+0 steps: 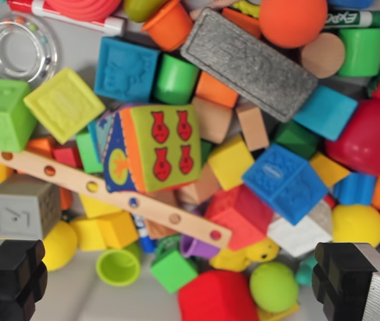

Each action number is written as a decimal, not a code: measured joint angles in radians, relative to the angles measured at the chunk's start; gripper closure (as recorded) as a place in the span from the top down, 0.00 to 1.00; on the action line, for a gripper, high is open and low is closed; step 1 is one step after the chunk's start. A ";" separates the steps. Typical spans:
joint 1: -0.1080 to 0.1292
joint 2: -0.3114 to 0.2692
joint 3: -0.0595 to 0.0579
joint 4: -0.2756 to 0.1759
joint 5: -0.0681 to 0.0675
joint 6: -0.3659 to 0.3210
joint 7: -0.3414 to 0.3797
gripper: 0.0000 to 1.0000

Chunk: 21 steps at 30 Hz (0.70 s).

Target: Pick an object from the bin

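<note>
The hand [190,277] hangs spread wide, its black fingers [11,277] at the lower corners, holding and touching nothing. Between them lie a red block [218,295] and a lime ball [273,286]. Farther up, a fabric cube with red fish [155,147] sits mid-pile in the bin [76,43], above a holed wooden strip [110,194].

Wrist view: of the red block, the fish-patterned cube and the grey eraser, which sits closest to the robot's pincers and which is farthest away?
Measured from the gripper, whose fingers frame the bottom corners:
1. Red block, bottom centre, right between the fingers.
2. Fish-patterned cube, mid-picture, left of centre.
3. Grey eraser, near the top, lying diagonally over other toys.
</note>
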 joint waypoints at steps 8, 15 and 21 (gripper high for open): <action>0.000 0.000 0.000 -0.002 0.000 0.000 -0.012 1.00; 0.000 0.000 0.000 -0.006 0.000 0.002 -0.030 1.00; 0.001 0.000 0.001 -0.011 0.000 0.008 -0.052 1.00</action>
